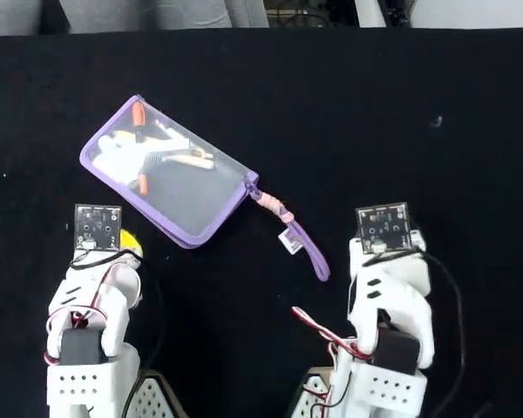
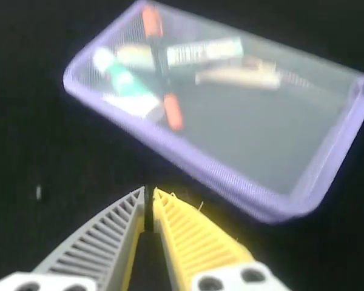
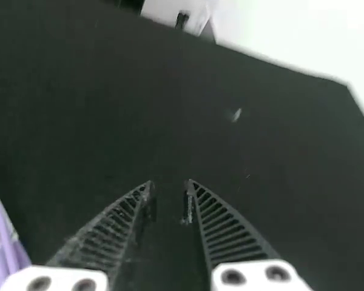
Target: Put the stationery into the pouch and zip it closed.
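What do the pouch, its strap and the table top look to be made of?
Pouch: see-through, slightly glossy soft plastic, possibly fine mesh, since the stationery shows through; purple edging looks like fabric. Strap: probably purple woven ribbon, lying limp and curved. Table: matte black covering, perhaps cloth; no glare.

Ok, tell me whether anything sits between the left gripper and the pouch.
Nothing visible does. Bare table lies between the left gripper and the pouch; the stationery is inside the pouch.

left pincer (image 2: 148, 200): fingers together, empty | pouch (image 2: 261, 142): just ahead, stationery (image 2: 170, 66) inside | black table (image 2: 36, 151)
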You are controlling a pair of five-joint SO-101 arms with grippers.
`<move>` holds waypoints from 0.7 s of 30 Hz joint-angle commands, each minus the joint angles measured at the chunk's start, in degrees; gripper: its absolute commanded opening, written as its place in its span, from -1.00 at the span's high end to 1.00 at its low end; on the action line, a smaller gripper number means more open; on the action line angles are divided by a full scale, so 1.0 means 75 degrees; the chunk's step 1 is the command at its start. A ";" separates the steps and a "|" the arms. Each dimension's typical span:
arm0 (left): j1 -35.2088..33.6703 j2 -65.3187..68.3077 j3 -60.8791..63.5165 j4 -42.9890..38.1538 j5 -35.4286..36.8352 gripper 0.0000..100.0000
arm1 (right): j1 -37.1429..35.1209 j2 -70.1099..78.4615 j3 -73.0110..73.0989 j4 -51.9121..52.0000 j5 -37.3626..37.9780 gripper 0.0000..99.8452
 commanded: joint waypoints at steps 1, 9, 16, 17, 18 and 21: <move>-0.0264 -0.0047 0.0006 0.0492 0.0000 0.94 | 0.0000 -0.0662 0.0369 -0.0164 -0.0012 0.85; -0.1811 -0.0035 0.0592 0.0832 0.0047 0.94 | 0.0059 -0.0639 0.0639 0.0844 -0.0047 0.85; -0.1799 -0.0035 0.0592 0.1805 0.0012 0.94 | 0.0059 -0.0639 0.0639 0.1922 -0.0059 0.85; -0.1823 -0.0035 0.0592 0.1969 0.0012 0.94 | 0.0059 -0.0639 0.0639 0.2133 -0.0059 0.85; -0.1846 -0.0035 0.0592 0.2086 0.0012 0.94 | 0.0059 -0.0627 0.0639 0.2379 -0.0070 0.85; -0.1846 -0.0035 0.0592 0.2309 0.0023 0.94 | 0.0258 -0.0662 0.0639 0.2731 -0.0070 0.85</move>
